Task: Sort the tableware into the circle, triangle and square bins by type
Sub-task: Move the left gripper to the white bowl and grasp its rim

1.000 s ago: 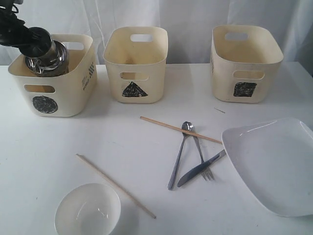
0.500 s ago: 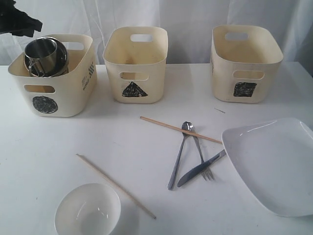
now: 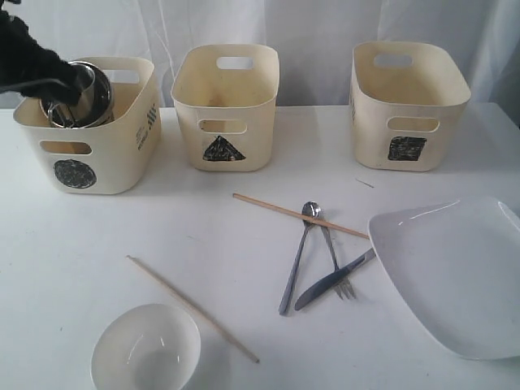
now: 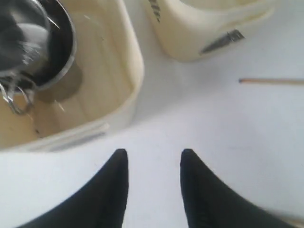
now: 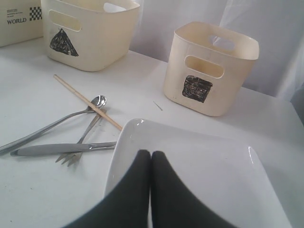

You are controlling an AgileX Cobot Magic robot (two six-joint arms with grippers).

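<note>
- Three cream bins line the back of the tabletop [image 3: 97,236]: circle bin [image 3: 85,138] on the left, triangle bin [image 3: 225,114] in the middle, square bin [image 3: 409,106] on the right.
- Over at the circle bin, the left end effector [image 4: 153,159] hangs with its fingers spread and nothing between them.
- The steel mugs [image 3: 81,93] sit stacked inside the circle bin.
- Front left, the white bowl [image 3: 146,349] stands upright on the tabletop, and one chopstick [image 3: 192,309] lies on a slant just beside it.
- In the middle, a second chopstick [image 3: 276,210] lies across the spoon [image 3: 296,260] and fork [image 3: 333,256]. The knife [image 3: 333,280] crosses the fork near its tines, one end at the plate's rim.
- On the right, the large white plate [image 3: 455,276] rests on the tabletop. The right end effector [image 5: 150,156] is above it, fingers pressed together and pinching nothing.
</note>
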